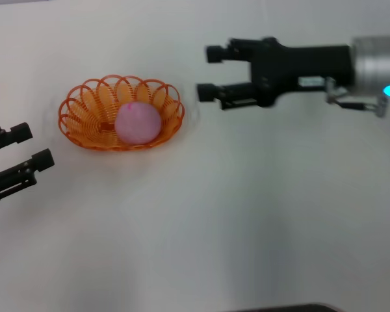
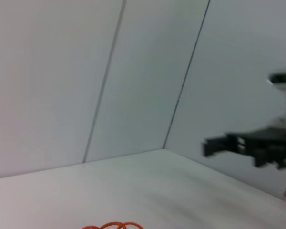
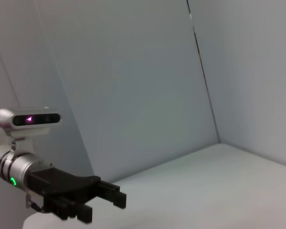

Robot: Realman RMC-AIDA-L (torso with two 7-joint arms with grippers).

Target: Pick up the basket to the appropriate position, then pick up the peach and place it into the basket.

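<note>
The orange openwork basket (image 1: 121, 114) sits on the white table at the left of centre. The pink peach (image 1: 137, 122) lies inside it, toward its right side. My right gripper (image 1: 209, 73) is open and empty, raised to the right of the basket with its fingers pointing at it. My left gripper (image 1: 34, 145) is open and empty at the left edge, just beside the basket's near left side. In the left wrist view only a bit of the basket's rim (image 2: 113, 225) shows, with the right gripper (image 2: 210, 145) farther off. The right wrist view shows the left gripper (image 3: 115, 196) at the lower left.
The white table (image 1: 247, 214) stretches to the front and right. Pale wall panels (image 2: 133, 71) stand behind the table. A dark edge (image 1: 292, 308) shows at the bottom of the head view.
</note>
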